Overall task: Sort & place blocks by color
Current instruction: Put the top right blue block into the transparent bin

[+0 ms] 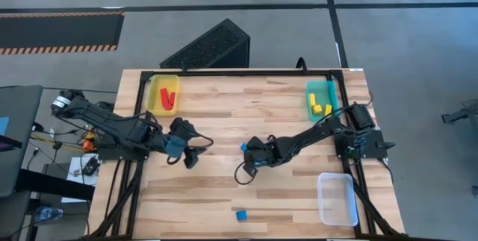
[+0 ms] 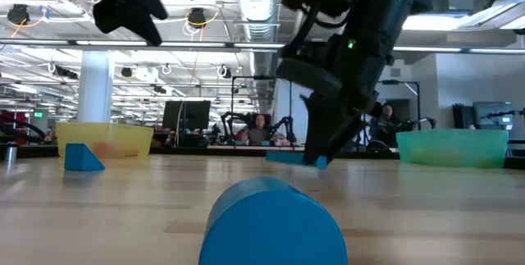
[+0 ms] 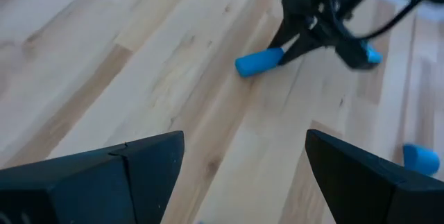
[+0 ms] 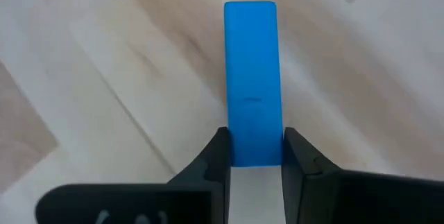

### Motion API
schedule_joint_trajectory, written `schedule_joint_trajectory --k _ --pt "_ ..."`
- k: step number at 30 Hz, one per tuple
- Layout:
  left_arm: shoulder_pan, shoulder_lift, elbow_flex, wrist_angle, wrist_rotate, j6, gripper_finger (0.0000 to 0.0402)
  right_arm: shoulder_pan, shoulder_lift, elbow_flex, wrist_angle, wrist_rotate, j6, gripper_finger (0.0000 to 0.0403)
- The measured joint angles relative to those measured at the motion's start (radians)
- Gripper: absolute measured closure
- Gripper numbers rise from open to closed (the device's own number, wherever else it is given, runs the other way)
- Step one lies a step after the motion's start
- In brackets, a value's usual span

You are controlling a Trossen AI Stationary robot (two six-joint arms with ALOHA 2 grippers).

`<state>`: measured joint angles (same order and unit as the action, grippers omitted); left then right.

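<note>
Two red blocks [image 1: 167, 98] in yellow tray [image 1: 153, 92], right hand [image 4: 254, 156] gripping blue bar [image 4: 251, 78].

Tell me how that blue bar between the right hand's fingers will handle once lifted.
The blue bar looks solid with flat sides, so probably stiff and unlikely to roll. The right hand pinches only one end, so it may pivot or droop. Its smooth faces could slip.

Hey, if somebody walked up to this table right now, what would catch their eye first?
Probably the right gripper at mid-table, its fingers closed on one end of a long blue bar lying on the wood. Next, the sorted corners: red blocks in the yellow tray at the far left, yellow blocks in the teal tray at the far right. A small blue block sits alone near the front edge.
</note>
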<state>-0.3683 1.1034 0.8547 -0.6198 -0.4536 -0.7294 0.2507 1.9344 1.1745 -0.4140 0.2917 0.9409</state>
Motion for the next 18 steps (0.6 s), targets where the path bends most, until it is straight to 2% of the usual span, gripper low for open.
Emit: schedule_joint_trajectory --k 4,8,12,18 --pt "0.037 0.0 0.0 0.063 0.0 -0.028 0.0111 0.032 -0.076 0.036 -0.057 0.067 -0.084 0.0331" --pt "0.108 0.005 0.0 0.145 0.054 -0.096 0.0111 0.087 -0.136 0.109 -0.145 0.201 -0.292 0.0331" --pt "0.209 0.029 -0.011 0.29 0.214 -0.095 0.0113 0.126 -0.147 0.196 -0.245 0.341 -0.505 0.0331" --pt "0.326 0.095 -0.013 0.438 0.458 -0.096 0.0155 0.153 -0.146 0.283 -0.377 0.512 -0.606 0.0331"
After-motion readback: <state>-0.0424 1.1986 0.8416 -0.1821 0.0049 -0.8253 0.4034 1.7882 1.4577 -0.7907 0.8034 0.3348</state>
